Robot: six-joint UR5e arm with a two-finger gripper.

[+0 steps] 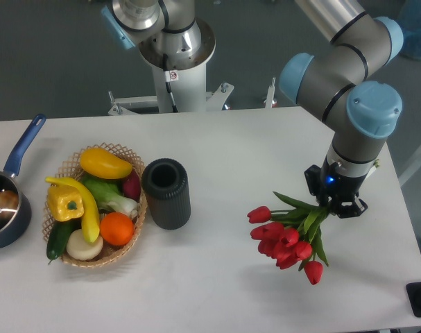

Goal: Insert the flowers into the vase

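The flowers (285,241) are a bunch of red tulips with green stems and leaves, at the right of the table, blooms pointing down-left toward the front. My gripper (335,207) is shut on their stem end, holding the bunch a little above the white table (224,277). The fingers are mostly hidden by the wrist and the leaves. The vase (167,193), a dark ribbed cylinder with an open round mouth, stands upright left of centre, well to the left of the flowers and apart from them.
A wicker basket (137,229) with peppers, a banana, an orange and other produce touches the vase's left side. A blue-handled saucepan (5,201) sits at the far left edge. The robot's base column (175,69) rises behind the table.
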